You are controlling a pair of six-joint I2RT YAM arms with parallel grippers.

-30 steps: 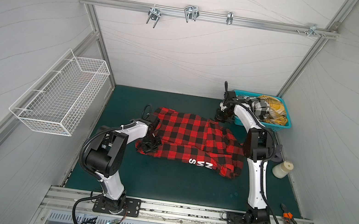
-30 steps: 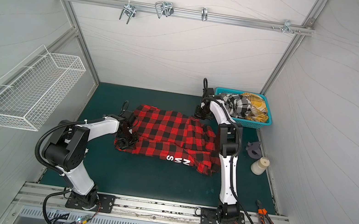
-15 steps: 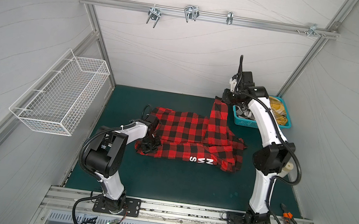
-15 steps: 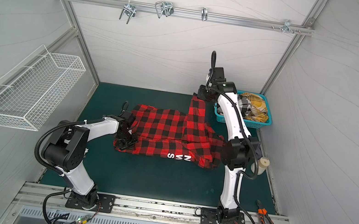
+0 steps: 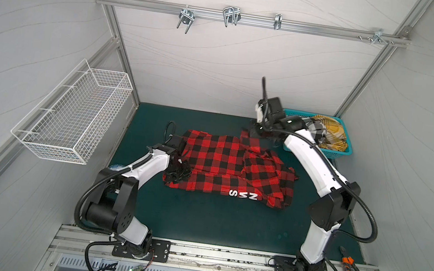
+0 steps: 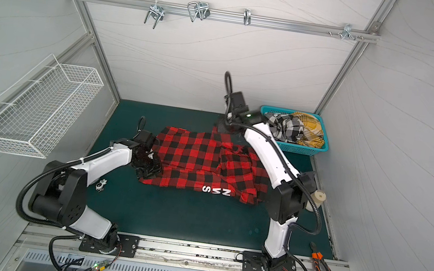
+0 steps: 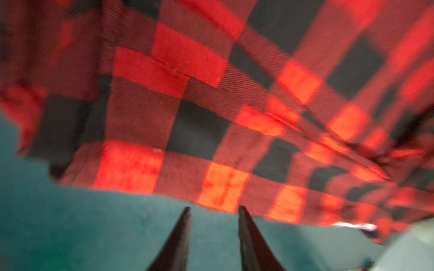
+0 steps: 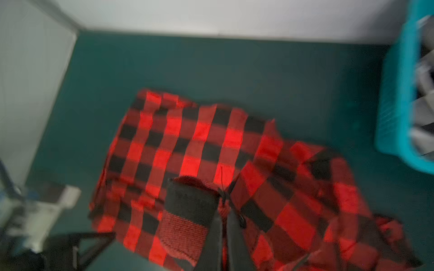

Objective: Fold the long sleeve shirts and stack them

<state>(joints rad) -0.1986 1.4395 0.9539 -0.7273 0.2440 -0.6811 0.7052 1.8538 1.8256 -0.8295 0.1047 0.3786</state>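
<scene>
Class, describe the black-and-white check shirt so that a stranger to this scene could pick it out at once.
Start at the green mat; in its far right corner stands a teal basket. Of the two crumpled shirts in it, the black-and-white check shirt lies left in both top views; its neighbour, the mustard-yellow plaid shirt, is yellow.

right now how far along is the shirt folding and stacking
Done: nothing folded or stacked shows yet. In hand: the red-and-black shirt lies partly spread on the mat; the right gripper is shut on a part of it at the back, the left gripper is open at its edge. To do: the black-and-white shirt and yellow shirt, bunched in the teal basket.
</scene>
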